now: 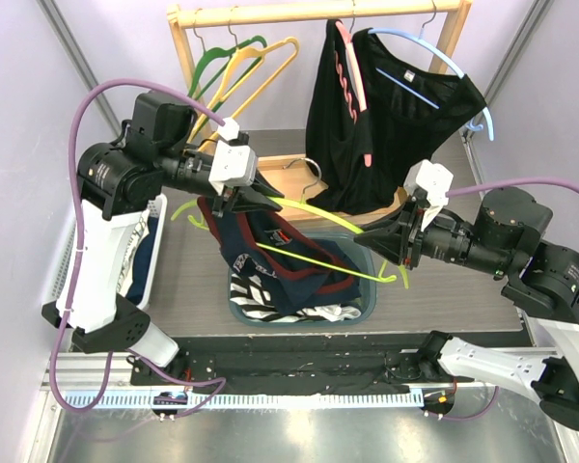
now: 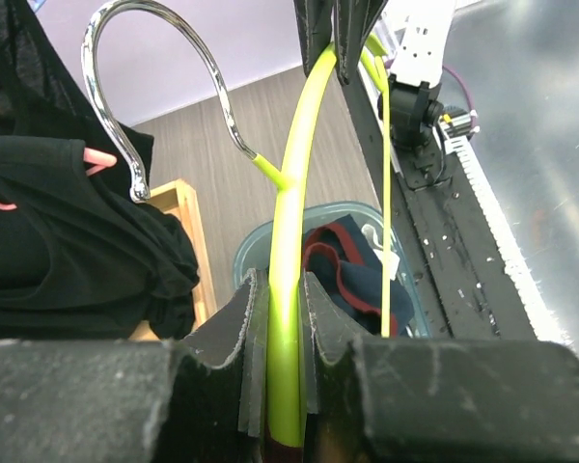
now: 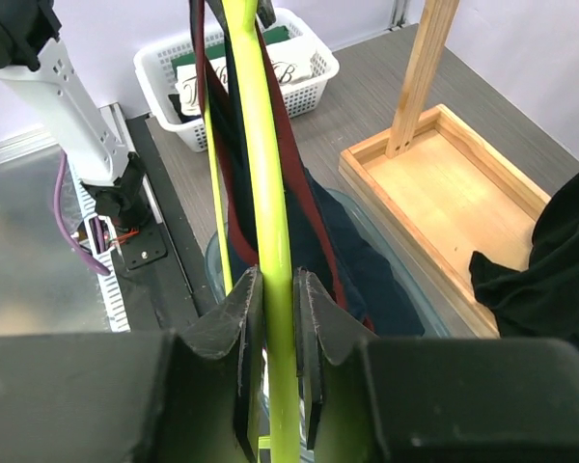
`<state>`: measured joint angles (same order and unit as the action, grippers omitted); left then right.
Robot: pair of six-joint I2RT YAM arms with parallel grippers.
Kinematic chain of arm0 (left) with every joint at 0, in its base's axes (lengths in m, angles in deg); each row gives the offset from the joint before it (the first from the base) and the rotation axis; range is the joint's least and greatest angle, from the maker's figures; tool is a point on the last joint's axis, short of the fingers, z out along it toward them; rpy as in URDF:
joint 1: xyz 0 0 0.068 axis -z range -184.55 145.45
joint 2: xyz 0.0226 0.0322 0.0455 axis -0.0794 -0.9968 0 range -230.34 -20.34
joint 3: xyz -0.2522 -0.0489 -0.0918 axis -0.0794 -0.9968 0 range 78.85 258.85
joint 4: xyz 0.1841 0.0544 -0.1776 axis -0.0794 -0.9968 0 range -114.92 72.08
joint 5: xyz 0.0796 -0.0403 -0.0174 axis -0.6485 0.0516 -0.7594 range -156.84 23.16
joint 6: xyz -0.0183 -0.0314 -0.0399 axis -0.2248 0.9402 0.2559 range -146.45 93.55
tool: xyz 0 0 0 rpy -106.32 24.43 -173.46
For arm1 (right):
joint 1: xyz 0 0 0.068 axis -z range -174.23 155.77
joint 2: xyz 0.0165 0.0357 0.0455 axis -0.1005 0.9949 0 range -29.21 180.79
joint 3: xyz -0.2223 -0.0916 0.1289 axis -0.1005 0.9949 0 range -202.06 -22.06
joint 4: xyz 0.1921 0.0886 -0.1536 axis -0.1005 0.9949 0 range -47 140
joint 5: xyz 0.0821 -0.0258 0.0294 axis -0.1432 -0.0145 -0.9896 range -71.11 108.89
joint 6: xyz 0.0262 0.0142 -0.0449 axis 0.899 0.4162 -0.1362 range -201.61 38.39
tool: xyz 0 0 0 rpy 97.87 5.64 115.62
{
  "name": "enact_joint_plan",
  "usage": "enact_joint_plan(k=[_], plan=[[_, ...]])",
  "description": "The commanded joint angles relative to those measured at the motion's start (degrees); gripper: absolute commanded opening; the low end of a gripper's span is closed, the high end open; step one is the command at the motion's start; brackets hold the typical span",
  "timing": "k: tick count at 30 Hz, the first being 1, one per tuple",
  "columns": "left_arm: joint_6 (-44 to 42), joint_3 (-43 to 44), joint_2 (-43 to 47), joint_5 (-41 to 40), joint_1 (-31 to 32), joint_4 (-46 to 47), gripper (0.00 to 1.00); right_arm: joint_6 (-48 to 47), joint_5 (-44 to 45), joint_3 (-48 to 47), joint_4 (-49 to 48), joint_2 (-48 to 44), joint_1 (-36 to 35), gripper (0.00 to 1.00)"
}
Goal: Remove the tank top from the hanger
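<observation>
Hanger [image 1: 318,214] between fingers [image 2: 234,333] (tank top [image 1: 251,246] below)

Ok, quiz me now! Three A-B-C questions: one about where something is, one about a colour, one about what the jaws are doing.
1. Where does the tank top hang? A over the bin; B on a chair; C in a drawer.
2. What colour is the hanger carrying it? A pink; B yellow-green; C white.
3. The left gripper has its jaws: A wide open; B clamped on the hanger; C holding a sock.

Answers: 1 A, it dangles above the bin. 2 B, its bar is yellow-green. 3 B, both jaws press the bar.
</observation>
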<state>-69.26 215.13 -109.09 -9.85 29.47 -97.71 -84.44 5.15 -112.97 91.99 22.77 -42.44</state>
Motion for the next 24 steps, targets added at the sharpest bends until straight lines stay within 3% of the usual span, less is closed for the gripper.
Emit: enact_joint_plan(k=[1,3,6,7,10,12,16,24], plan=[[5.3,1.8,1.7,1.8,-0.2,7.3,0.02,1.7,-0.1,-1.5,1.2,0.5,0.2,0.01],[12.8,0.9,1.6,0.1,-0.3,13.8,0.06,1.7,1.1,-1.7,0.9,0.4,0.2,0.01],[19.8,1.0,1.6,-7.0,-0.2,20.2,0.28,1.4,5.2,-1.1,0.5,-0.7,0.2,0.01],[20.4,1.3,1.7,-9.0,-0.2,21.0,0.47,1.4,6.5,-0.8,0.7,-1.4,0.2,0.01],[20.0,2.8,2.5,-19.3,-0.2,22.2,0.62,0.7,12.1,-0.3,1.3,-3.9,0.2,0.01],[18.3,2.8,4.0,-26.8,-0.3,22.0,0.68,0.5,15.6,-0.5,1.8,-5.8,0.2,0.01],[17.0,-1.4,7.6,-34.1,-0.3,20.8,0.66,0.4,18.8,-1.6,2.8,-7.5,0.2,0.01],[19.9,-21.2,14.7,-32.7,-0.3,21.3,0.48,-1.1,22.5,-3.3,1.2,-7.6,0.2,0.01]])
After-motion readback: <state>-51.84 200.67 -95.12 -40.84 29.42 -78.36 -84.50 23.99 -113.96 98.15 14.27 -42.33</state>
